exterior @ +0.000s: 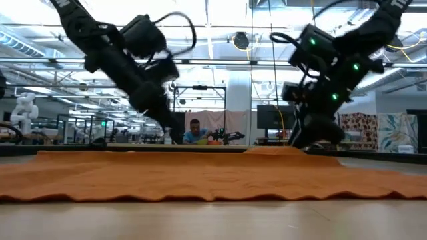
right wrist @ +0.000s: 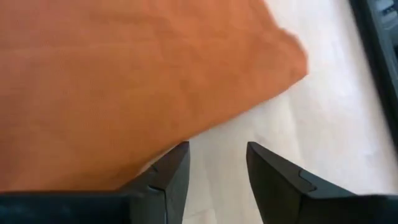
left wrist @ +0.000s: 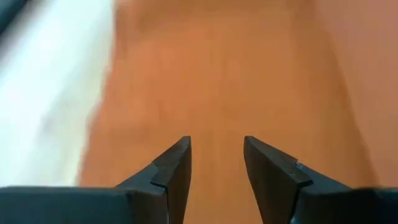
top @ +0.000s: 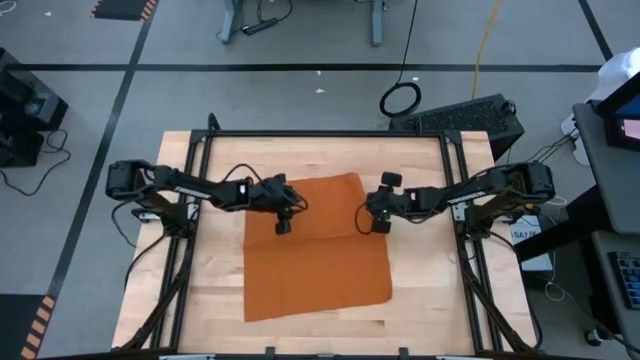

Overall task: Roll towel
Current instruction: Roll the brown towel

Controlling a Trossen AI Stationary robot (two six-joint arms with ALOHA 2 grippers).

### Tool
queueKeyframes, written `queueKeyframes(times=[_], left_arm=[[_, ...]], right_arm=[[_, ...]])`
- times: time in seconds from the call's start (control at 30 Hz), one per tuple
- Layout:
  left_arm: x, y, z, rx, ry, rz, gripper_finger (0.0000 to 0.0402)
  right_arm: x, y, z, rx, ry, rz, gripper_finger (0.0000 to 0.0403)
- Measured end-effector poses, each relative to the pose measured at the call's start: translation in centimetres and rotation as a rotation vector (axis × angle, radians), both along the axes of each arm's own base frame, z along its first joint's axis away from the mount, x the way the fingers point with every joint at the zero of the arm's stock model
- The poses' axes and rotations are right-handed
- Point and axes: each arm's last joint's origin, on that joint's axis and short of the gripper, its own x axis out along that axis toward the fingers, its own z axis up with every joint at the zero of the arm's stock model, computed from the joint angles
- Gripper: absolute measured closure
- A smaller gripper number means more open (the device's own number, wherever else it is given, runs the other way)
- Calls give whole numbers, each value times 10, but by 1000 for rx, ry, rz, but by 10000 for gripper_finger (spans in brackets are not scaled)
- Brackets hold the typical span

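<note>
- Nearest the low camera: rippled front hem of the burnt-orange soft cloth towel (exterior: 200,177), lying flat across the pale wooden bench (top: 215,290), with one small raised hump at the far right corner.
- Rolling not begun, judging by the flat spread seen from above; no rolled edge anywhere; whole roll still to do.
- Left tool (top: 281,215) poised over the towel's far left edge, fingers partly apart, gripping nothing.
- Right tool (top: 380,213) poised at the far right corner, fingers likewise partly apart and empty.
- Shown only from above: full towel outline, roughly square, centred between both arms.
- Shown only by the right wrist view: towel corner (right wrist: 273,56) ending on bare wood, gap between the fingers straddling the cloth's edge.
- Shown only by the low view: ripples, the hump, and a person seated far behind the bench.
- White tag not visible in any view.
</note>
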Motion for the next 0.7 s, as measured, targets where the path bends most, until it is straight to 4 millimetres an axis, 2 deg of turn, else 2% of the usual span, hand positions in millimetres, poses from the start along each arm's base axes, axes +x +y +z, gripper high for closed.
queueKeyframes(times=[0.1,0.23,0.37,0.5,0.6,0.7], left_arm=[[16,9,8,18,-58,16,247],[29,15,-1,-8,2,18,247],[34,14,-22,-54,92,-14,247],[34,13,-42,-107,164,-49,247],[35,12,-47,-119,178,-55,247],[35,11,-47,-118,184,-61,247]], right_arm=[[10,3,14,-1,7,16,252],[9,4,16,-29,61,58,252],[11,-10,18,-40,39,33,252],[18,-39,30,-1,-83,5,252],[24,-74,47,104,-160,-5,252],[27,-110,53,238,-140,0,252]])
